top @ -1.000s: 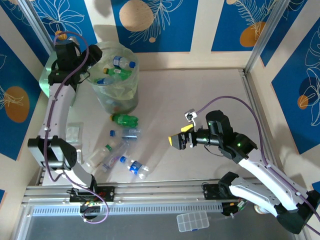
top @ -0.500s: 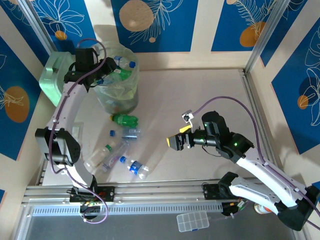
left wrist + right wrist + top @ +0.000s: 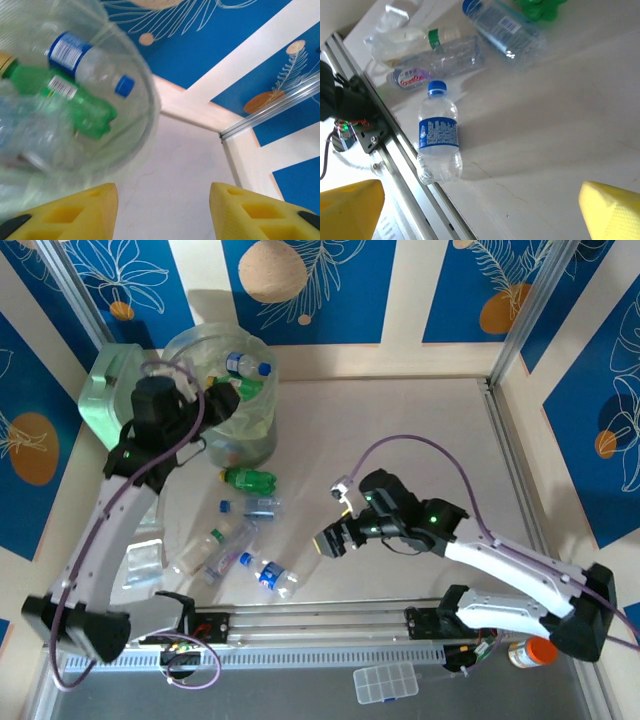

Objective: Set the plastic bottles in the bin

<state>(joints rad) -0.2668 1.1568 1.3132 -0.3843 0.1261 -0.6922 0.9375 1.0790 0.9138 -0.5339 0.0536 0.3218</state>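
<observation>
The left gripper (image 3: 216,396) hangs at the rim of the bin (image 3: 252,436) with its fingers spread and nothing between them. A green bottle (image 3: 75,102) and a blue-capped bottle (image 3: 90,62) lie inside the bin. The right gripper (image 3: 332,539), spread wide and empty, hovers over the desk (image 3: 420,430) near and right of the bin, to the right of a blue-labelled bottle (image 3: 438,135). Loose bottles (image 3: 248,478) lie just in front of the bin.

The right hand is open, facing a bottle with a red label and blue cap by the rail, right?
No: the label is blue, not red, as the right wrist view shows. The rest holds: right hand open, blue-capped bottle by the rail.
</observation>
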